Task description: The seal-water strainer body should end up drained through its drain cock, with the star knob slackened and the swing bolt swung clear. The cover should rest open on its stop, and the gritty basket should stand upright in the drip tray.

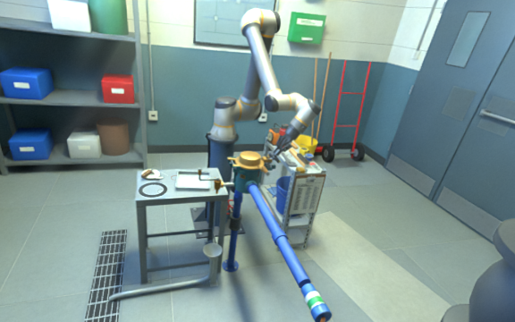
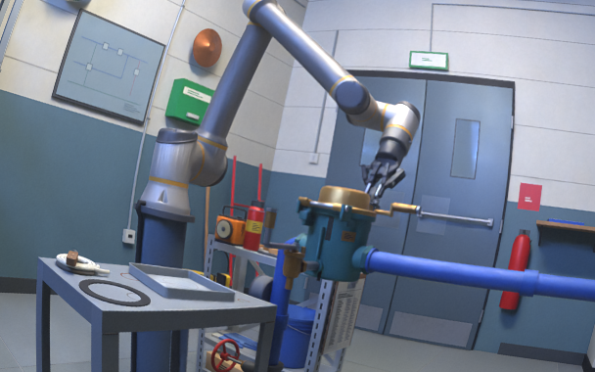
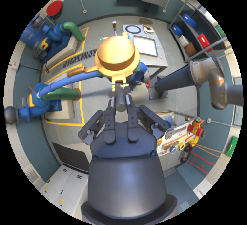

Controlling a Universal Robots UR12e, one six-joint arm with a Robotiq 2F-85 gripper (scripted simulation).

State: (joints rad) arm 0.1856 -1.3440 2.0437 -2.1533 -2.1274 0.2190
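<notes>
My gripper [image 3: 120,100] is open just short of the grey star knob [image 3: 120,97] of the swing bolt, at the near rim of the strainer's brass cover [image 3: 116,55]. The cover [image 2: 346,195] lies flat and closed on the teal strainer body [image 2: 339,240], which stands on a blue pipe post beside the table. From the side cameras the gripper [image 2: 378,190] [image 1: 276,153] leans in over the cover's edge. A brass drain cock [image 2: 292,264] sticks out low on the body toward the table. The grey drip tray [image 2: 180,281] lies on the table, and the basket is hidden inside the body.
The long blue pipe [image 2: 490,278] runs out from the strainer body across the floor space. A tool trolley [image 1: 297,179] stands right behind the strainer. The table [image 1: 179,188] also carries a black gasket ring [image 2: 114,292]. A floor grate [image 1: 107,273] lies left of the table.
</notes>
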